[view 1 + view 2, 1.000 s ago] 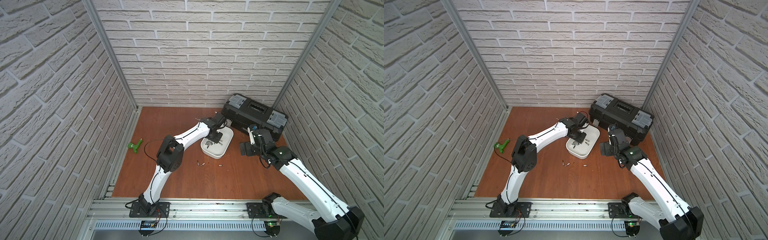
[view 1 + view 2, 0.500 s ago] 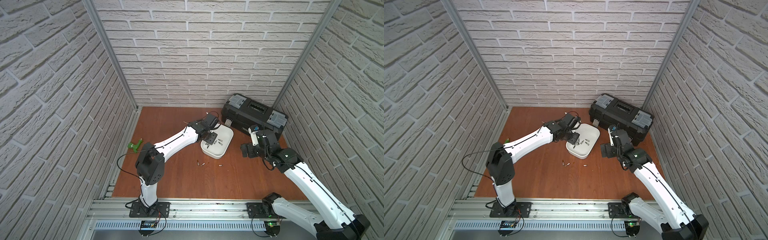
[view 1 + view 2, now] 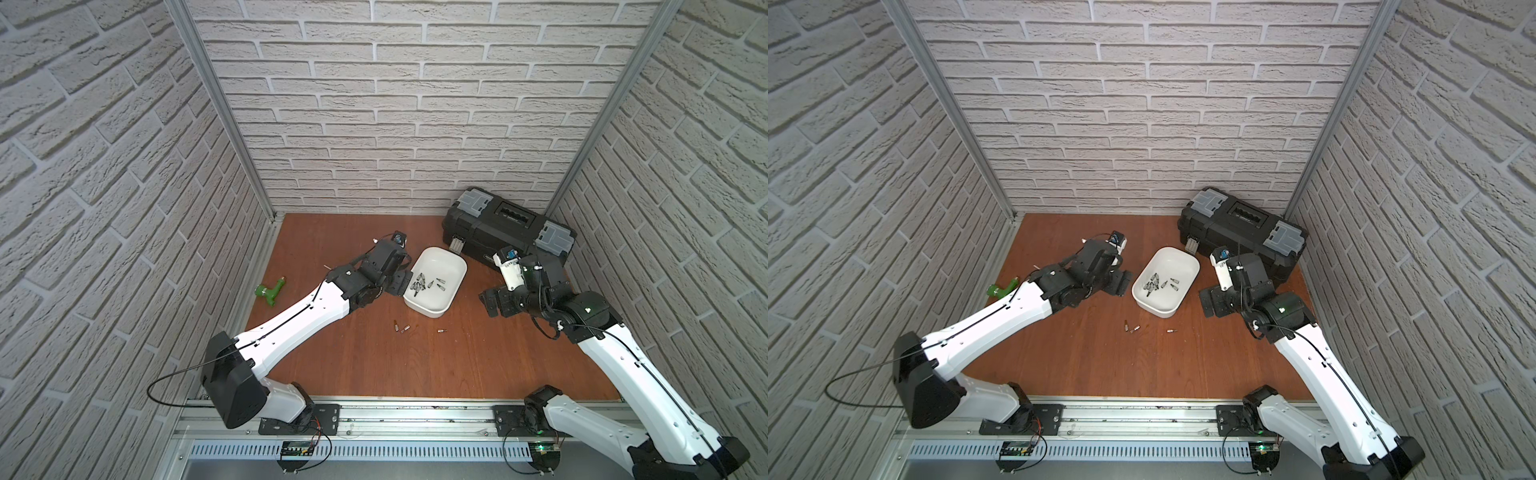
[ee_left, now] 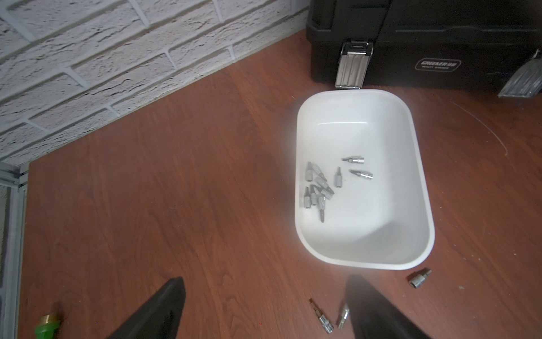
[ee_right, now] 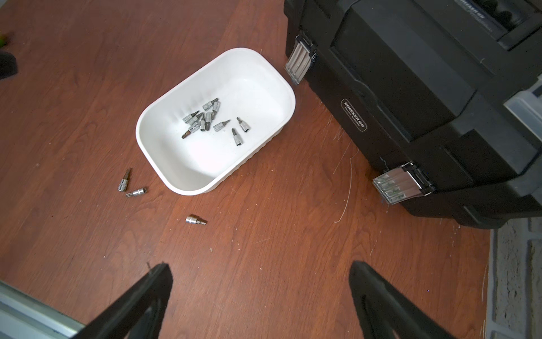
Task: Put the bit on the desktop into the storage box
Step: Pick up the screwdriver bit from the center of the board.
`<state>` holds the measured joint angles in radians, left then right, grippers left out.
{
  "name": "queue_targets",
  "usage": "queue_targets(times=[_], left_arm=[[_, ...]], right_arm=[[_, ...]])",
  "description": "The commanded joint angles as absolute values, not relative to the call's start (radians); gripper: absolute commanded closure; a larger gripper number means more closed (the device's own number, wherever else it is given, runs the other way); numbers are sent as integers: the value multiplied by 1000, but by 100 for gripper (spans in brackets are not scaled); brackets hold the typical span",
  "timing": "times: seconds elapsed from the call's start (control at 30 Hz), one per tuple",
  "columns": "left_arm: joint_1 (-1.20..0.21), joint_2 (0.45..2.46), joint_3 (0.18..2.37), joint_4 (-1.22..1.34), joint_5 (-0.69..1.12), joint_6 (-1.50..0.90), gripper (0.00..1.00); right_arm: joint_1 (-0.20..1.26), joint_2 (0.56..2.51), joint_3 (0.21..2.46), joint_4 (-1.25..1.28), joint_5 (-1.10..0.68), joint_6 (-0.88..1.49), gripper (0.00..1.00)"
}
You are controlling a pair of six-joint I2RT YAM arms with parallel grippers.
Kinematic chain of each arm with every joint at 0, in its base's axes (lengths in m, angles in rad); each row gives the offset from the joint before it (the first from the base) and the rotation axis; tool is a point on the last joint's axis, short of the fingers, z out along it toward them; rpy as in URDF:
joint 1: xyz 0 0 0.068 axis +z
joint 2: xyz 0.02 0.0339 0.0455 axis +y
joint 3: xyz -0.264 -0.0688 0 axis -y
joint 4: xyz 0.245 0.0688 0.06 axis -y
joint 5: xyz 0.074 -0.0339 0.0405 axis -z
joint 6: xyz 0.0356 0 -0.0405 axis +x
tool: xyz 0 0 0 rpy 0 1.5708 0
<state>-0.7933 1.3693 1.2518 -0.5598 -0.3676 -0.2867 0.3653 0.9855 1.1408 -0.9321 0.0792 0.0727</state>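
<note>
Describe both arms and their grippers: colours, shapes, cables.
The left arm and right arm match: smooth white link shells, bulky black joint housings, black bases bolted to the aluminium rail. A thin black cable loops out at the left arm's elbow; another runs along each white link. The left gripper and right gripper have matte black, tapering fingers.

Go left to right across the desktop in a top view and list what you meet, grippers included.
green tool → left gripper → storage box → right gripper. The loose bits and the black toolbox overlap these sideways, so they are left out.
</note>
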Motion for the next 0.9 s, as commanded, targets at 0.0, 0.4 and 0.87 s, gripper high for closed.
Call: queue_targets(times=[0.0, 0.4, 0.87], left_arm=[[-777, 1287, 1193, -517, -436, -302, 6], [-688, 1054, 1019, -534, -432, -341, 2], [-618, 898, 923, -580, -434, -360, 2]], right_arm=[[380, 1009, 1183, -973, 36, 48, 1], [566, 1168, 1314, -1116, 93, 36, 1], [776, 1496, 1462, -1290, 103, -105, 10]])
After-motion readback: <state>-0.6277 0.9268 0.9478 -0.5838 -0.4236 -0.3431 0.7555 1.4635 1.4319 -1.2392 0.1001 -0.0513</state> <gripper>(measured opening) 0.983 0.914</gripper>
